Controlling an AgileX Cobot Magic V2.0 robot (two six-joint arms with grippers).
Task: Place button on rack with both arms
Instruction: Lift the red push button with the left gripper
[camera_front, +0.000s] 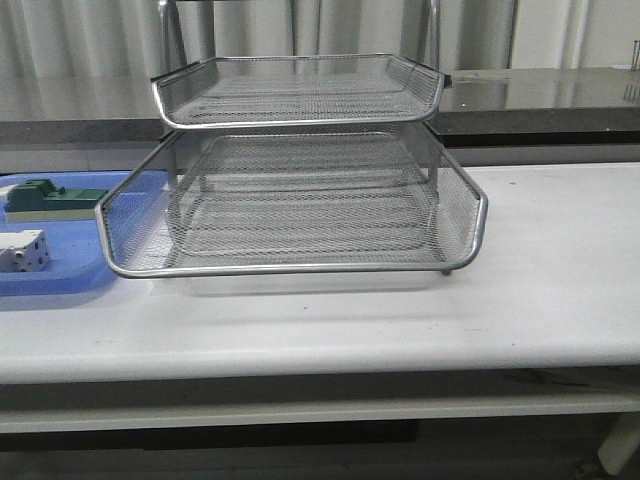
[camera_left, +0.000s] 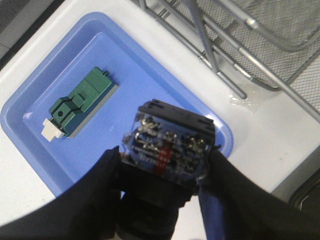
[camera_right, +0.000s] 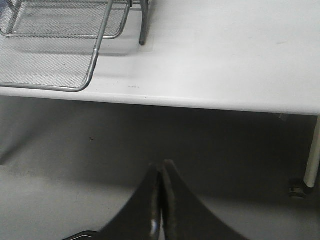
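Note:
In the left wrist view my left gripper (camera_left: 165, 167) is shut on the button (camera_left: 170, 142). Its clear blue rear block with metal contacts faces the camera, with the black body behind it and the cap hidden. The button hangs over the near-right corner of the blue tray (camera_left: 100, 65). The silver wire-mesh rack (camera_front: 300, 170) stands mid-table, its trays pulled forward; part of the rack (camera_left: 250, 35) shows beyond the blue tray. My right gripper (camera_right: 161, 167) is shut and empty, out past the table's front edge, with the rack (camera_right: 50, 55) to one side. Neither gripper shows in the front view.
The blue tray (camera_front: 60, 280) lies left of the rack and holds a green block (camera_front: 50, 197) and a white block (camera_front: 22, 250). The green block (camera_left: 82, 102) also shows in the left wrist view. A table leg with a caster (camera_right: 310, 160) stands near my right gripper.

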